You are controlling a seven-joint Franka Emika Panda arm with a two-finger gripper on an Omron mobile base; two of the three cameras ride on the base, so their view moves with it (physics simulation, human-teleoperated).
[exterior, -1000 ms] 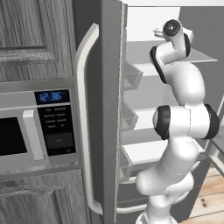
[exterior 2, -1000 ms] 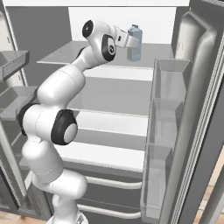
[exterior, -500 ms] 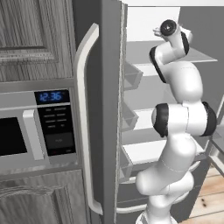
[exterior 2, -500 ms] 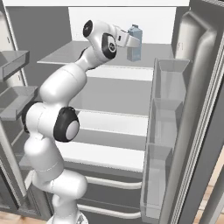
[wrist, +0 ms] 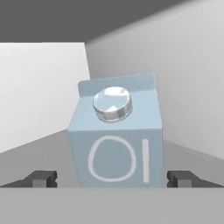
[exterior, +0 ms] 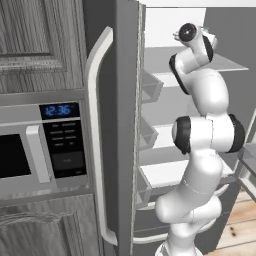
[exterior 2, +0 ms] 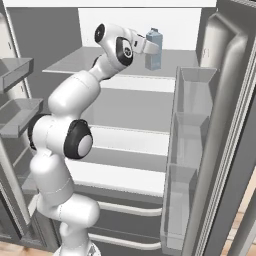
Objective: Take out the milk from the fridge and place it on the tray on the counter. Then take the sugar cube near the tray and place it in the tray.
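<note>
The milk [exterior 2: 154, 49] is a pale blue-grey gable-topped carton standing upright at the right end of the open fridge's [exterior 2: 125, 105] top shelf. In the hand view the milk [wrist: 117, 140] is close ahead, with a silver cap and white markings on its face. My gripper [wrist: 113, 178] is open. Its dark fingertips [wrist: 43, 178] stand one on each side of the carton's lower part, clear of its sides. From the right base view my gripper [exterior 2: 146, 46] is level with the carton's upper half, right at its left face.
The fridge's grey left door [exterior: 125, 125] with its long curved handle [exterior: 95, 140] stands open beside a silver microwave [exterior: 30, 150]. The right door's clear bins [exterior 2: 190, 150] jut in close to the milk's shelf. White shelves lie below.
The hand has edged a little forward along the top shelf toward the carton. The jaws have stayed wide, and the carton has not moved.
</note>
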